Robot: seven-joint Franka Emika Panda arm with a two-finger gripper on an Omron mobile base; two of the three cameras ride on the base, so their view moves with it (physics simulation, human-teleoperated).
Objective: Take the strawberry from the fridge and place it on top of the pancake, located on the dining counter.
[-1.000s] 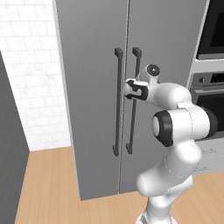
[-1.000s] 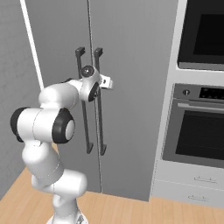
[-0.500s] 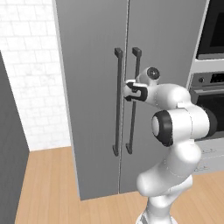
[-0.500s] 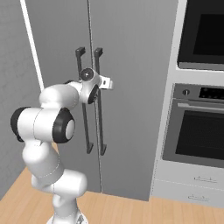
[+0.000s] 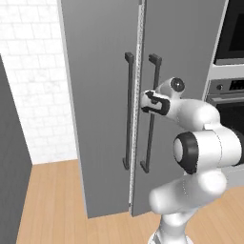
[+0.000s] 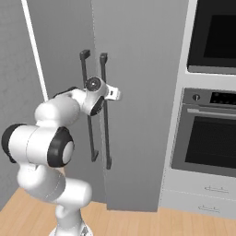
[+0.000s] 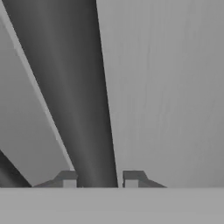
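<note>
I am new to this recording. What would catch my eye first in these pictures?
The white arm's gripper is shut on the right-hand door handle of the tall grey fridge, whose right door is slightly ajar. To the fridge's right stands a black-windowed wall oven.

The fridge is seen upright, with flat grey double doors and two long dark vertical bar handles. The right door is set slightly ajar at the centre seam.
</note>
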